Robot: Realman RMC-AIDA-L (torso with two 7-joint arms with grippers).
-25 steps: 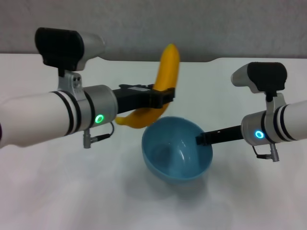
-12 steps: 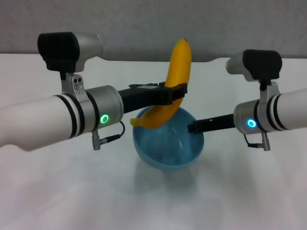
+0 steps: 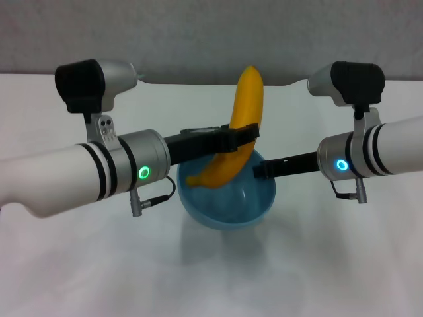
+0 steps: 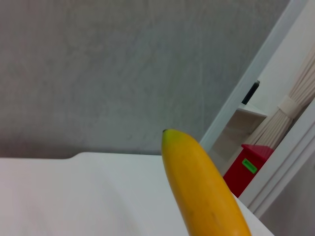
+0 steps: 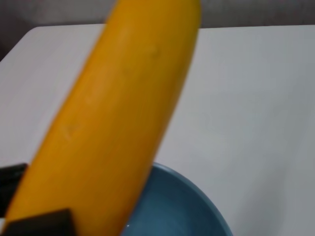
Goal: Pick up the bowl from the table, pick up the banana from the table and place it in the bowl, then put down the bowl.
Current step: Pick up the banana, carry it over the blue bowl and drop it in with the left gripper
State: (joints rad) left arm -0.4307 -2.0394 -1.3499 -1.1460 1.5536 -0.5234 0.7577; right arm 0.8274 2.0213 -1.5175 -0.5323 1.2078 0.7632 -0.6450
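Both arms have been drawn inward since the earlier frames, so that the banana, formerly off to the left of the bowl, is now held directly above it, and the bowl has been carried left and slightly farther.

Beneath everything the white table [image 3: 79,264] is spread, with its shallow cutout along the far edge. The bowl [image 3: 228,208] is held clear of the table at its right rim by the right gripper [image 3: 259,171], whose dark fingers are closed on that rim. The banana [image 3: 236,132] is clamped about its middle by the left gripper [image 3: 244,135], fingers closed on the fruit.

The banana's long axis is seen to stand steeply, nearly upright, with the upper tip tilted away toward the far side and the lower end dipping to the left inside the bowl's rim. In the right wrist view the banana [image 5: 113,118] is shown just over the blue rim [image 5: 197,206].

A lowering and release by the left arm is judged to be next. Since the banana is longer than the bowl is wide, it is expected to lean across the rim.
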